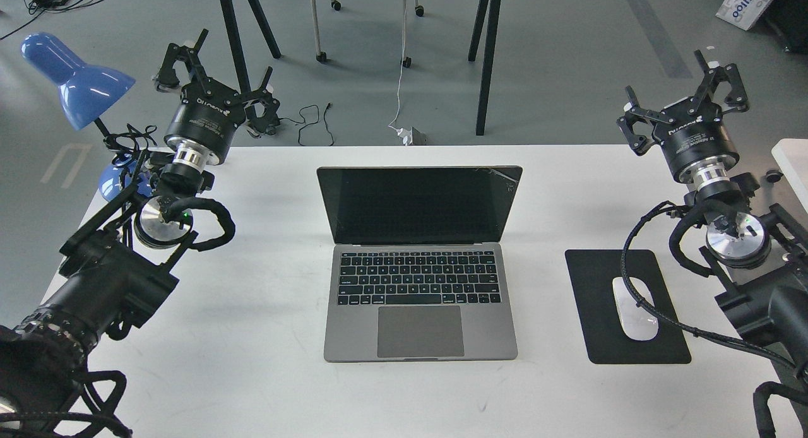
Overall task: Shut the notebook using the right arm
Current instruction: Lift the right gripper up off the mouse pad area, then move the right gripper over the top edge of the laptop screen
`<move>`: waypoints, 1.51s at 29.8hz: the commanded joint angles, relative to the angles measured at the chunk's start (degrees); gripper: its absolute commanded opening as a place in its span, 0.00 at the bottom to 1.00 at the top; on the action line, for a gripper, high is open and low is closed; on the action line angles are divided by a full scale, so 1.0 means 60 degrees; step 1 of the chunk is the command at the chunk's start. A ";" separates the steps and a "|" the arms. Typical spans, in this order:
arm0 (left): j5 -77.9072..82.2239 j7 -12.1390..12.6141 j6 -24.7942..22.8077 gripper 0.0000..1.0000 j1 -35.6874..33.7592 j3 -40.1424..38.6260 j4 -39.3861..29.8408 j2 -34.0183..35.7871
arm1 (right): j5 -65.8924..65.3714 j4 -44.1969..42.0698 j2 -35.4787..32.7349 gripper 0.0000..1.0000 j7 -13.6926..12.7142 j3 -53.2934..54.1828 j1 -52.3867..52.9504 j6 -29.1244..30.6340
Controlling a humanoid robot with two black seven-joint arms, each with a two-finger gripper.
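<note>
The notebook [420, 286] lies open in the middle of the white table [252, 362], its grey base toward me. Its black screen [418, 203] stands upright at the back, cracked at the top right corner. My right gripper [685, 94] hangs open above the table's far right edge, well to the right of the screen and touching nothing. Over the far left edge my left gripper [221, 81] is open too, with nothing between its fingers.
A black mouse pad [593, 337] with a white mouse [634, 308] lies right of the notebook, under the right arm's looped cable. A blue desk lamp [76, 78] stands at the far left corner. Table legs and cables sit on the floor beyond.
</note>
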 commanded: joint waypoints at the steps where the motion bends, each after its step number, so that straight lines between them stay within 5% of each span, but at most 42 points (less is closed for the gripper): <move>1: 0.0014 -0.0013 0.0110 1.00 -0.0014 0.0052 -0.0001 -0.0013 | 0.0000 0.0001 -0.0015 1.00 0.0000 -0.0093 -0.0020 -0.0011; 12: 0.0014 0.0017 0.0052 1.00 0.0001 0.0023 -0.0001 0.0002 | -0.0117 -0.0101 0.0058 1.00 -0.0030 -0.1687 0.0916 -0.0143; 24: 0.0014 0.0017 0.0038 1.00 0.0016 0.0038 -0.0001 0.0002 | -0.0161 -0.0893 0.1464 1.00 -0.0469 -0.3360 0.2572 -0.0890; 45: 0.0014 0.0031 0.0008 1.00 0.0060 0.0038 -0.0015 0.0002 | -0.0205 0.0263 0.1627 1.00 -0.0674 -0.4825 0.2105 -0.0875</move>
